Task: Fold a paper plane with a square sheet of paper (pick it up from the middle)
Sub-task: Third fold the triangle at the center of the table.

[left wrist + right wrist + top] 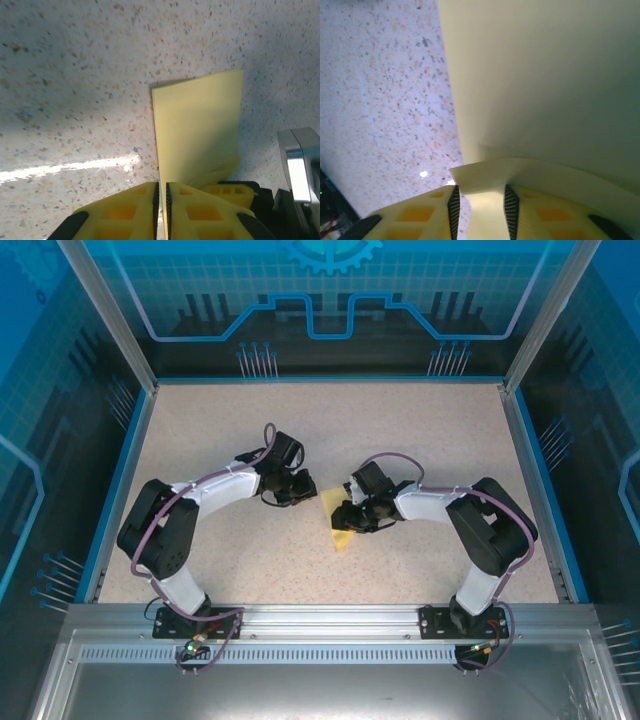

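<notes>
Left fingers (125,212) clear of paper (197,130), near edge hidden

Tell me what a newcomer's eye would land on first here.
The yellow sheet of paper is the brightest spot from above, in the middle of the speckled table. In the left wrist view it lies on the table, clear of the left fingers; the right fingers stand apart around it.
</notes>
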Robot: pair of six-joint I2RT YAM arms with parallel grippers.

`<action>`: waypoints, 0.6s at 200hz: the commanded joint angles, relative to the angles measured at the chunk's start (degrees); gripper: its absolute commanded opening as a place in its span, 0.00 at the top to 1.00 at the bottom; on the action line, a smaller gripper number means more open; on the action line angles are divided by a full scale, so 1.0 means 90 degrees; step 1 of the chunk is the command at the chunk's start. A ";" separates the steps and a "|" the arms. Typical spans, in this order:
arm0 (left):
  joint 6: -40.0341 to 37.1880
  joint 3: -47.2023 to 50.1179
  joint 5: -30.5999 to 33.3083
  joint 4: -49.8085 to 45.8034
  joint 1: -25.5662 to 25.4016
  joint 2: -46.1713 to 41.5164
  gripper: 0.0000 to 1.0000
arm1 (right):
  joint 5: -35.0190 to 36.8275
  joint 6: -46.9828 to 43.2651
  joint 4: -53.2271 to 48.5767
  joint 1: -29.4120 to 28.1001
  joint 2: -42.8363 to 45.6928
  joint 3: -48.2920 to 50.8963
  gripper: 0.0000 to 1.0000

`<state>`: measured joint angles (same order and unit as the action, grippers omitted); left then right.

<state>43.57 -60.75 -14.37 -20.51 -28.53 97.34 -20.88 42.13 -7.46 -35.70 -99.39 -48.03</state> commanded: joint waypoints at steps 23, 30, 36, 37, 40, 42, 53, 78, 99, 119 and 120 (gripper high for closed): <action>0.0088 0.0311 -0.0726 0.0427 -0.0250 -0.0181 0.91 | 0.0332 -0.0179 -0.0484 -0.0040 -0.0188 0.0209 0.76; 0.0117 0.0357 -0.0786 0.0495 -0.0282 -0.0178 0.92 | 0.0337 -0.0191 -0.0489 -0.0037 -0.0183 0.0220 0.77; 0.0152 0.0397 -0.0844 0.0558 -0.0324 -0.0166 0.93 | 0.0347 -0.0206 -0.0508 -0.0034 -0.0186 0.0221 0.79; 0.0155 0.0404 -0.0854 0.0564 -0.0329 -0.0164 0.93 | 0.0348 -0.0202 -0.0508 -0.0031 -0.0187 0.0220 0.80; 0.0174 0.0425 -0.0884 0.0604 -0.0351 -0.0169 0.94 | 0.0355 -0.0200 -0.0516 -0.0036 -0.0185 0.0216 0.80; 0.0194 0.0437 -0.0903 0.0627 -0.0373 -0.0161 0.94 | 0.0364 -0.0201 -0.0518 -0.0032 -0.0186 0.0231 0.81; 0.0248 0.0494 -0.0959 0.0718 -0.0460 -0.0135 0.95 | 0.0387 -0.0208 -0.0547 -0.0027 -0.0196 0.0242 0.85; 0.0334 0.0558 -0.0991 0.0822 -0.0660 -0.0024 0.99 | 0.0426 -0.0245 -0.0596 -0.0027 -0.0213 0.0263 0.95; 0.0386 0.0544 -0.0989 0.0867 -0.0791 0.0154 1.00 | 0.0436 -0.0257 -0.0616 -0.0019 -0.0216 0.0288 0.99; 0.0398 0.0477 -0.0963 0.0887 -0.0900 0.0358 1.00 | 0.0437 -0.0257 -0.0608 -0.0015 -0.0221 0.0315 1.00; 0.0400 0.0474 -0.0958 0.0885 -0.0901 0.0362 1.00 | 0.0436 -0.0257 -0.0607 -0.0016 -0.0223 0.0316 1.00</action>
<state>46.17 -56.58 -21.56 -13.23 -35.62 97.97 -18.92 40.42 -8.12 -35.64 -99.37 -47.59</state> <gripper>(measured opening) 0.055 0.047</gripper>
